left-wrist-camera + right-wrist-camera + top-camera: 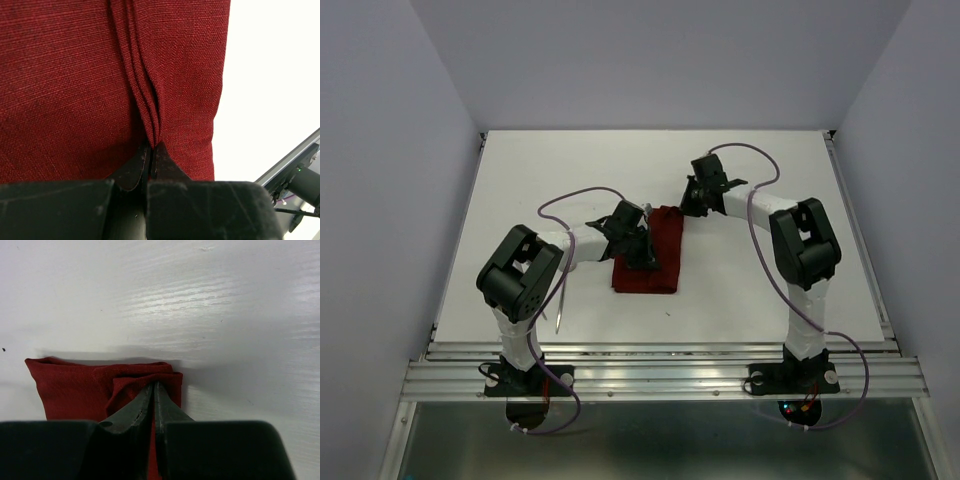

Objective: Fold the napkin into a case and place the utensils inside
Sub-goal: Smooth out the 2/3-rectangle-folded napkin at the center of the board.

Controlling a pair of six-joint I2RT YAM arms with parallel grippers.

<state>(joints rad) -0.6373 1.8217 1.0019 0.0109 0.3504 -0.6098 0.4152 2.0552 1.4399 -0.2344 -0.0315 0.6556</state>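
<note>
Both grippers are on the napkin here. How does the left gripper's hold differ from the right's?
The left gripper pinches a bunched ridge of pleats within the napkin; the right gripper pinches a folded corner at its edge. From above, the left gripper sits over the cloth itself, while the right gripper is at its far right corner, with bare table beyond. Both are shut on the napkin.
</note>
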